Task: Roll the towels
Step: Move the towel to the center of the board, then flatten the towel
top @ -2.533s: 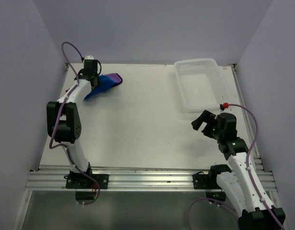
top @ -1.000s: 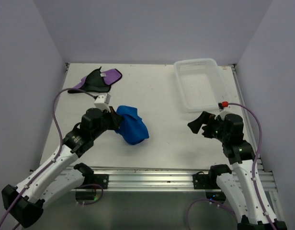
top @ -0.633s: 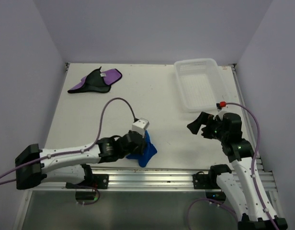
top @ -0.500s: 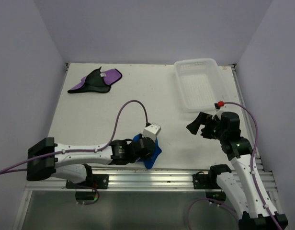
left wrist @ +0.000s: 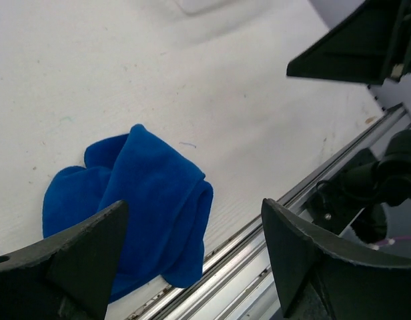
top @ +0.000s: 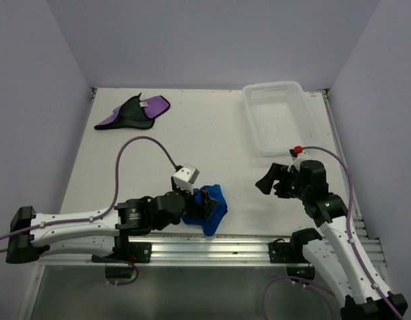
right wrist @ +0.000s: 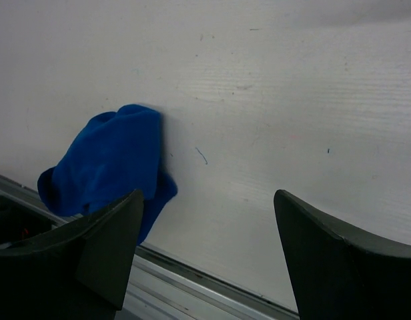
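The blue towel (top: pixel 217 208) lies crumpled at the table's front edge, beside the rail. My left gripper (top: pixel 203 202) hovers right over it, open, holding nothing. In the left wrist view the blue towel (left wrist: pixel 139 200) sits under the open left gripper (left wrist: pixel 193 212), partly behind the left finger. My right gripper (top: pixel 268 179) stands open to the right of the blue towel, apart from it. From the right wrist the blue towel (right wrist: pixel 112 160) shows ahead left of the empty right gripper (right wrist: pixel 207 200). The purple towel (top: pixel 133 113), black side up with a white tag, lies flat at the far left.
A white mesh basket (top: pixel 272 87) stands at the far right of the table. The metal rail (top: pixel 212 241) runs along the front edge, right in front of the blue towel. The right gripper's fingers (left wrist: pixel 349 53) show at the top right of the left wrist view.
The left gripper carried the blue towel from the back left to the front edge, then opened and let it drop. The right gripper drifted a little left toward it.
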### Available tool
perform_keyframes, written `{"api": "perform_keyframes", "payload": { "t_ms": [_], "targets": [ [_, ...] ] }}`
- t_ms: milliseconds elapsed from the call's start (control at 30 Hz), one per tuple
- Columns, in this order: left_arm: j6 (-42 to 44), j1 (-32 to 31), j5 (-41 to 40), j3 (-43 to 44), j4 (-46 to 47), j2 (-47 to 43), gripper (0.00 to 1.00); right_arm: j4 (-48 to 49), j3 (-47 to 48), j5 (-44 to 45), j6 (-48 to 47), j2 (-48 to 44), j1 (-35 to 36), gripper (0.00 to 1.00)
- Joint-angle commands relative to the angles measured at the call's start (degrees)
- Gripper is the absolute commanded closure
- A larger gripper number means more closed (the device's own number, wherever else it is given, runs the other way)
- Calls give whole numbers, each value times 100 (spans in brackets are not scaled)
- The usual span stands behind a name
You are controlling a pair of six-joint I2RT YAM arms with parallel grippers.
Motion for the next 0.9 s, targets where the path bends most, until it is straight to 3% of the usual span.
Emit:
{"api": "perform_keyframes", "payload": {
  "t_ms": [0, 167, 300, 400, 467, 700, 867],
  "targets": [
    [-292, -4, -493, -351, 91, -678, 15, 382, -104, 330, 241, -107, 601, 18],
    [-749, 49, -792, -378, -788, -503, 19, 637, -174, 709, 461, 183, 1428, 27],
    [-1355, 180, -1179, -448, -1594, -433, 35, 848, -271, 788, 602, 130, 1675, 35],
    [-1094, 1127, -401, -615, -1414, -327, 40, 910, -306, 955, 699, 104, 1903, 37],
    [-1031, 1497, -327, -598, -1386, -257, 43, 849, -306, 1086, 690, 95, 2000, 37],
    [-732, 1604, -82, -299, -1273, 358, 44, 953, -499, 1131, 778, 60, 2062, 37],
    [-811, 1604, 201, -422, -1026, 165, 44, 1006, -596, 1140, 875, 78, 2106, 37]
  ]
}}
